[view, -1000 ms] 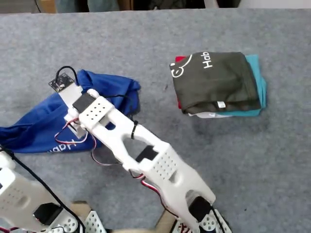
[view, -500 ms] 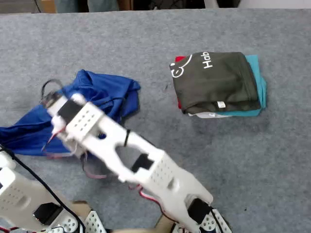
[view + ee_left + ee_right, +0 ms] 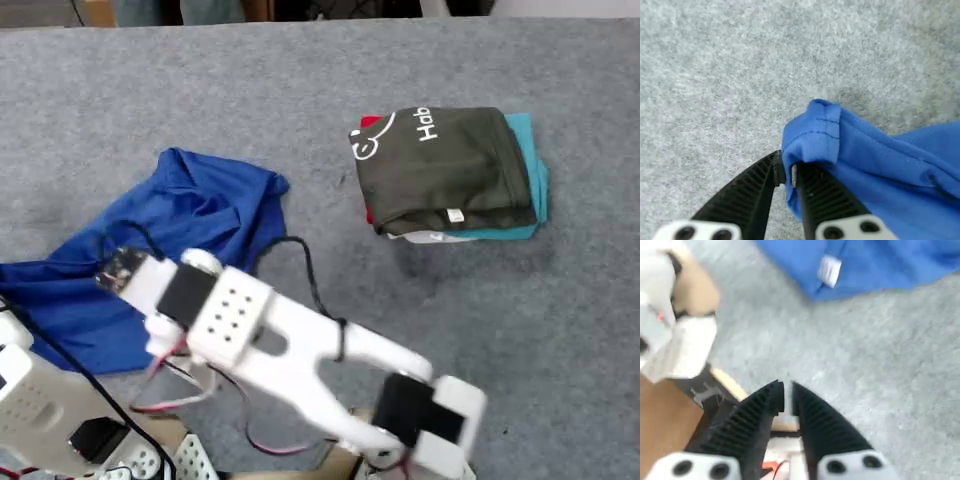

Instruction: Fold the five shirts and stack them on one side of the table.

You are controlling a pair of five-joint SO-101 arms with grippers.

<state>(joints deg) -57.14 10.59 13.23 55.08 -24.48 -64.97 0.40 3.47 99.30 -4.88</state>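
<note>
My left gripper (image 3: 787, 175) pinches the blue shirt (image 3: 875, 155) hem; right gripper (image 3: 786, 396) closed on nothing. Right arm (image 3: 300, 350) overhangs that shirt, folded stack (image 3: 445, 170) well apart.

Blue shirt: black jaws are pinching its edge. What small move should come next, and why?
Probably the right arm should open its jaws and take the blue shirt by its near edge. The shirt lies crumpled, the left arm has its jaws shut on one hem, and the right arm's are shut on nothing above the table beside it. Two holds could spread it flat.
</note>
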